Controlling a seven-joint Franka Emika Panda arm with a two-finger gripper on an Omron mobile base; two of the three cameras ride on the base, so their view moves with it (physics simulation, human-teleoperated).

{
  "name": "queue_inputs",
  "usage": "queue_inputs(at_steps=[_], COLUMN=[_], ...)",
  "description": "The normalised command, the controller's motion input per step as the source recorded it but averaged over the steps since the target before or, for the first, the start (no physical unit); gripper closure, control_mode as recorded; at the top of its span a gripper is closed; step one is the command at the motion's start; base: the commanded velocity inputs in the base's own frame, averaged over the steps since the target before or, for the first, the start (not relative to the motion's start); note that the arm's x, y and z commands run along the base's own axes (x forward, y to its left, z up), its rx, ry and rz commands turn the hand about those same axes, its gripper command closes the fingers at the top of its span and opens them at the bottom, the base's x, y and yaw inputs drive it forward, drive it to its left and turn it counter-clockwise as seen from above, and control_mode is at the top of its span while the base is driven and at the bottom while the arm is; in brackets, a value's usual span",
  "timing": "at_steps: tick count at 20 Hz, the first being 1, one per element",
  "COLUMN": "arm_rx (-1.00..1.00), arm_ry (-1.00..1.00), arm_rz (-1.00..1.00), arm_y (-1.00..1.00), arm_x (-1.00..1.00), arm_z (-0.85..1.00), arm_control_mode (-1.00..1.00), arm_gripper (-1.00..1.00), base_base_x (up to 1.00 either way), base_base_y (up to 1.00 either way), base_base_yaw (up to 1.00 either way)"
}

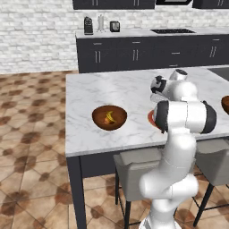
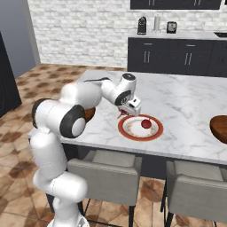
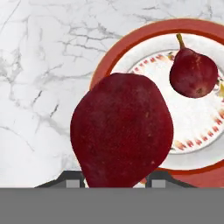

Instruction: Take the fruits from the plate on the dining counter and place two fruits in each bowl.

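My gripper (image 3: 114,180) is shut on a dark red fruit (image 3: 121,131), held just above the left rim of the red-rimmed plate (image 3: 131,39). From the right base view the gripper (image 2: 126,111) hangs over the plate's (image 2: 153,134) far-left edge on the dining counter (image 1: 103,89). A second red fruit (image 3: 192,72) with a stem lies on the plate, seen also as the red fruit (image 2: 145,123). The left bowl (image 1: 109,117) holds a yellow banana (image 1: 110,117) and an orange piece. The other bowl (image 2: 219,128) stands at the counter's right end.
Two grey stools (image 2: 106,173) (image 2: 195,186) are tucked under the counter's near edge. A dark cabinet run (image 1: 134,53) with small appliances lines the back wall. My own arm (image 1: 183,116) blocks most of the plate in the left base view.
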Motion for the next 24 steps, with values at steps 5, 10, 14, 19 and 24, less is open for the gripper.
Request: queue_inputs(at_steps=[5,10,14,19,24], arm_rx=[-0.08,-0.08,-0.02,0.00,0.00], arm_ry=[-0.14,-0.17,-0.17,-0.09,0.00], arm_rz=[0.29,0.24,0.14,0.06,0.06], arm_y=[0.66,0.54,0.19,0.06,0.10], arm_x=[-1.00,-1.00,-1.00,-0.94,-0.61], arm_z=[0.80,0.72,0.38,0.41,0.33], arm_control_mode=[-1.00,-1.00,-1.00,-1.00,-1.00], arm_gripper=[1.00,1.00,1.00,1.00,1.00], base_base_x=[0.00,0.00,0.00,0.00,0.00], base_base_y=[0.00,0.00,0.00,0.00,0.00], base_base_yaw=[0.00,0.00,0.00,0.00,0.00])
